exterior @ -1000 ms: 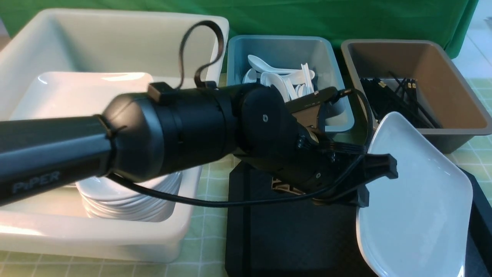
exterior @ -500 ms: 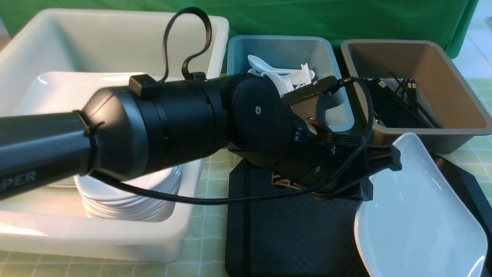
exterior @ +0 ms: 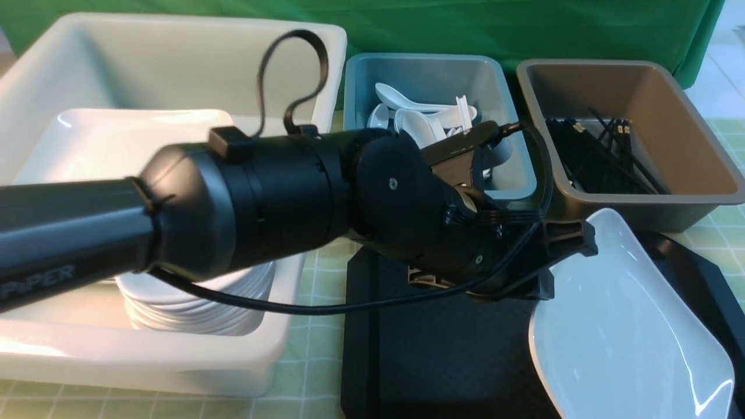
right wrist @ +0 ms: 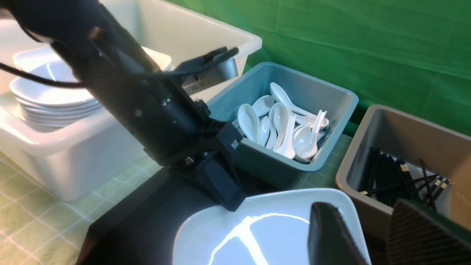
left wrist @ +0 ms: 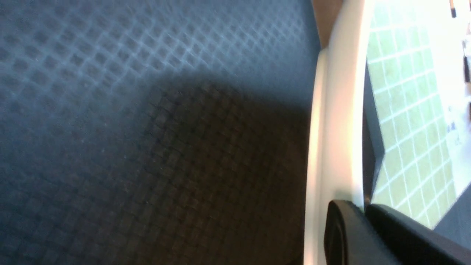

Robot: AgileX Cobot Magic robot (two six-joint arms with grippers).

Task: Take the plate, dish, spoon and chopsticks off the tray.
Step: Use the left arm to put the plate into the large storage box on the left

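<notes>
Front view: the left gripper [exterior: 566,263] closes on the left edge of the large white square plate [exterior: 628,331]. The plate is tilted over the right part of the black tray [exterior: 442,355]; whether its near edge touches the tray cannot be determined. White spoons [exterior: 414,125] lie in the blue-grey bin [exterior: 425,57] at the far side; black chopsticks [exterior: 605,154] lie in the brown bin [exterior: 593,62] to its right. The white tub [exterior: 233,372] stands at left.

Left wrist view: the jaws are nearly together, with the plate rim pinched between them. The plate appears nearly edge-on, above the tray's textured surface.

Right wrist view: the right gripper [right wrist: 366,211] stands partly open and grips nothing visible. The plate's glossy face shows beyond its fingers.

Handling: the plate is judged rigid, fairly heavy for a one-edge grip, slippery and liable to chip. A single pinch point may let it pivot. Recommended hold: upturned rim at mid-edge, pads square to the wall, clear of the rounded corners; support the opposite rim with the second gripper if the plate swings. Avoid knocking the rim against the tub wall.
</notes>
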